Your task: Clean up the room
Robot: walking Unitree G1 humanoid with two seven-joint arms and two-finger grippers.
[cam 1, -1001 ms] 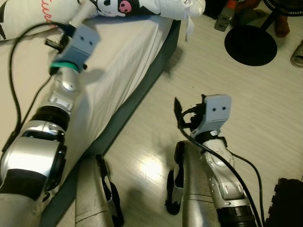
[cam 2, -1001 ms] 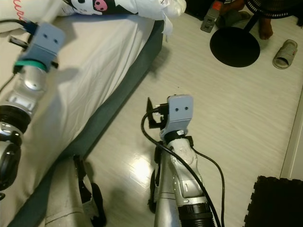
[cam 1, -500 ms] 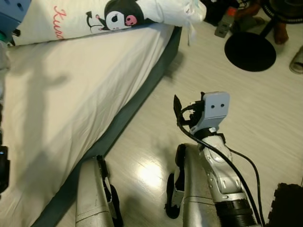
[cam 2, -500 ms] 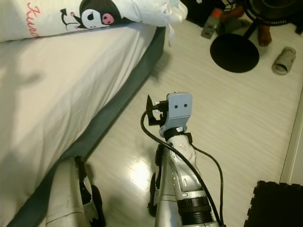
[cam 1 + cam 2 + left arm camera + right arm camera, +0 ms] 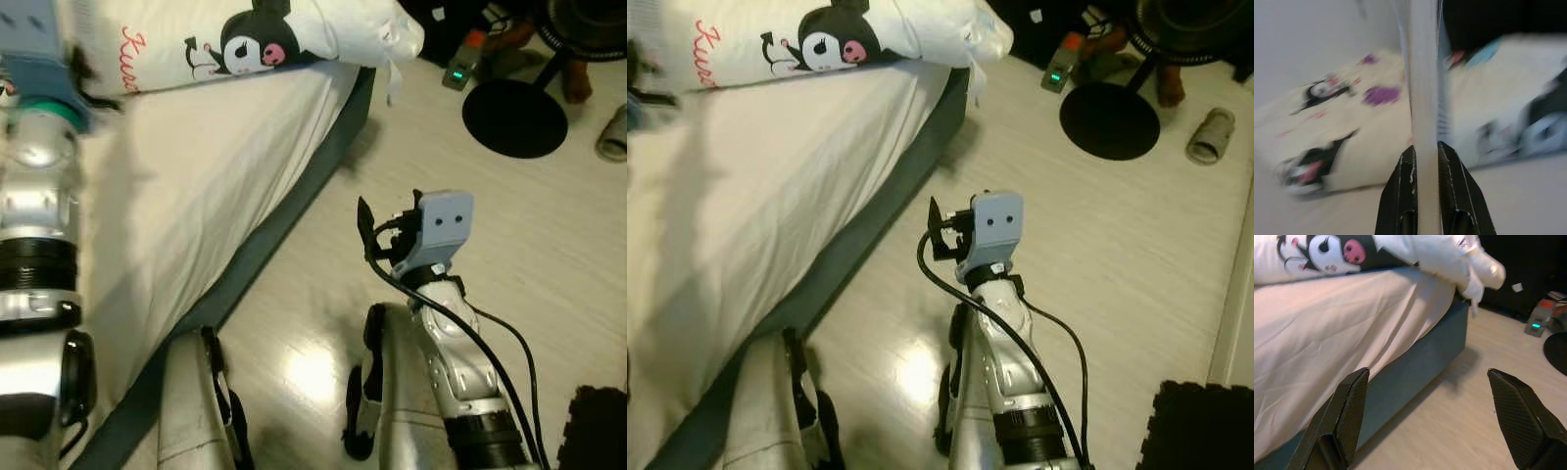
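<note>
Our left arm is back in view over the bed, left gripper clamped on a thin white flat object, long axis running away along the fingers. Right gripper spread wide, empty, over bare floor beside the bed's edge.

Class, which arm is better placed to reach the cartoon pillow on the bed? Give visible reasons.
Left: its tool is over the bed near the pillow, though shut on a thin white item. The right tool, open, is over the floor.
</note>
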